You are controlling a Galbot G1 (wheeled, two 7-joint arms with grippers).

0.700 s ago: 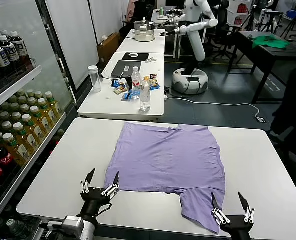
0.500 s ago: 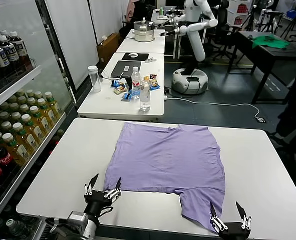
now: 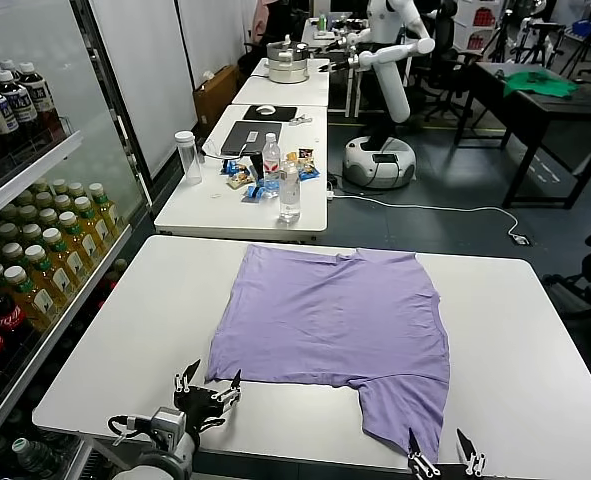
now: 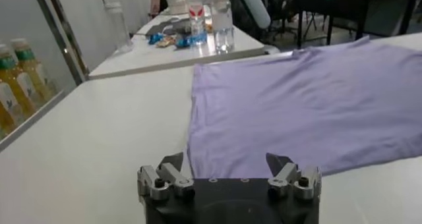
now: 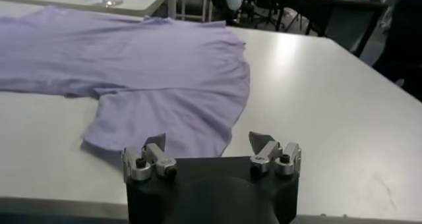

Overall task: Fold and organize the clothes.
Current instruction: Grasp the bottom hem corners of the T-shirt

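Both grippers, left and right, hold nothing, jaws wide apart, low at the table's near edge beside the T-shirt.

The head camera looks down over the white table. Each wrist camera sits low behind its own pincer, facing forward across the shared lavender T-shirt.

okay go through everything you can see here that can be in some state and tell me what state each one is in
T-shirt: spread flat on the white table, unfolded, one sleeve at the near edge, held by nothing.
Left gripper: open, empty, at the near edge by the shirt's corner.
Right gripper: open, empty, at the near edge by the sleeve.
Clear water bottle: upright, capped, on the far table.
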